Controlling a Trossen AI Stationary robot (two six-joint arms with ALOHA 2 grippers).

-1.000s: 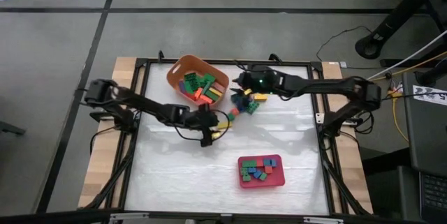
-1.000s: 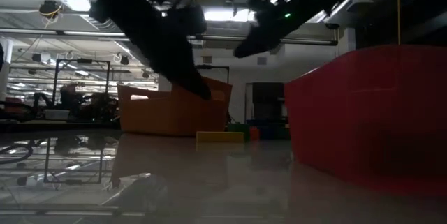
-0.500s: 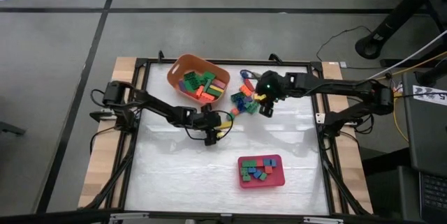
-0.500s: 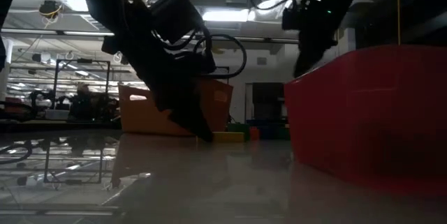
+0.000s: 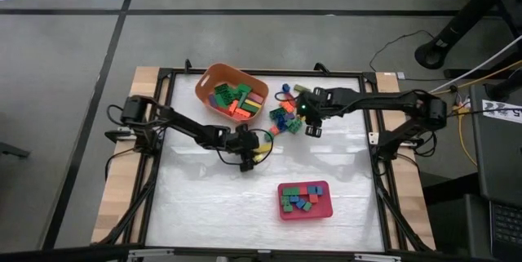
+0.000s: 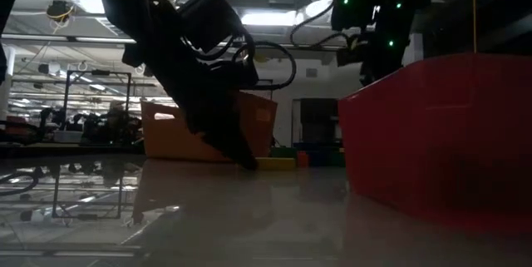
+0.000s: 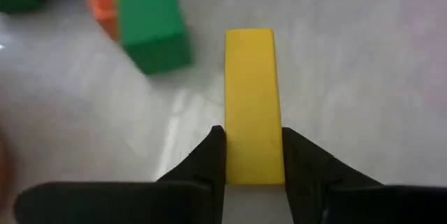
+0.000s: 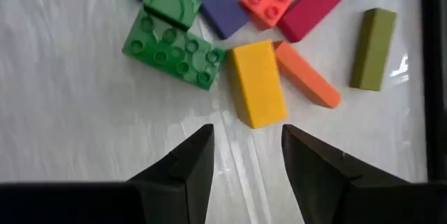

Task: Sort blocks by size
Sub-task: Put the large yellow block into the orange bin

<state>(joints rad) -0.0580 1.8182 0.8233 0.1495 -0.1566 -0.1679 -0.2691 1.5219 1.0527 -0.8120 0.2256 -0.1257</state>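
I have the left gripper (image 7: 253, 160) down on the table, and its two fingers are closed on the sides of a long yellow block (image 7: 252, 105), which lies flat between them. I took it at one end, so most of its length sticks out ahead of the fingers. In the high view this gripper (image 5: 249, 157) is a little apart from the loose pile of blocks (image 5: 285, 115), which lies between the two arms, just beside the orange tub (image 5: 205, 82).

The tub already holds several long blocks, while the pink-red tray (image 5: 324, 210) near the front holds small ones, so I judge this long yellow one belongs in the tub (it is too long for the tray group).

My right gripper (image 8: 246, 153) hovers over the pile with its jaws apart and nothing between them. Just ahead of it lie a shorter yellow block (image 8: 258, 83), an orange block (image 8: 307, 75) and a green studded plate (image 8: 174, 48), so it is placed for the next pick.
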